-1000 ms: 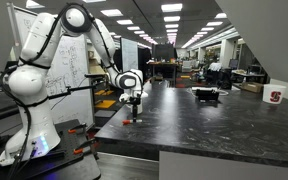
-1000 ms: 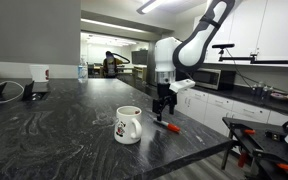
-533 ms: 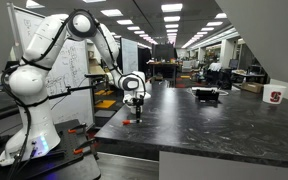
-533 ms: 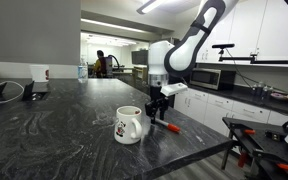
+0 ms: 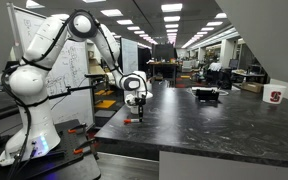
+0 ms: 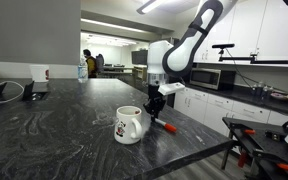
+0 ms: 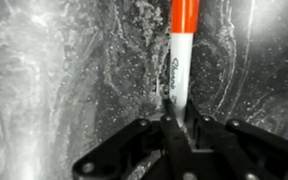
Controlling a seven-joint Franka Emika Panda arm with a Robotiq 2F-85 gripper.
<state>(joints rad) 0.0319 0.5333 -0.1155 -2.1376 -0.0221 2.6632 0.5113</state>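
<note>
**Item.** 1 marker [image 7: 181, 60], white printed barrel with an orange-red cap [image 7: 184, 15]. It is nearly level, right down at the dark marbled bench [image 6: 44, 140], and runs straight out ahead of the jaws. The cap end is farthest from them, and the plain rear end sits between them.

**Grip.** The gripper [image 7: 179, 115] has its jaws together on the rear part of the barrel, 1 finger on either side, as the wrist view shows. In both exterior views the gripper [image 6: 154, 108] [image 5: 136, 103] is low over the bench edge, with the marker [image 6: 168, 126] [image 5: 127, 121] showing as a small orange streak below it. Whether the marker rests on the bench or is just clear of it cannot be told.

**Handling, judged.**
- It is light, stiff and not fragile.
- The barrel is smooth and round, so it may roll or twist between flat pads.
- The hold is near 1 end, leaving most of the length ahead of the jaws, so the cap end could sag or swing.
- A hold nearer mid-barrel would balance better.

**Surroundings.** 1 white mug [image 6: 128, 124] stands upright to the side of the jaws, near the marker but apart from it.
</note>
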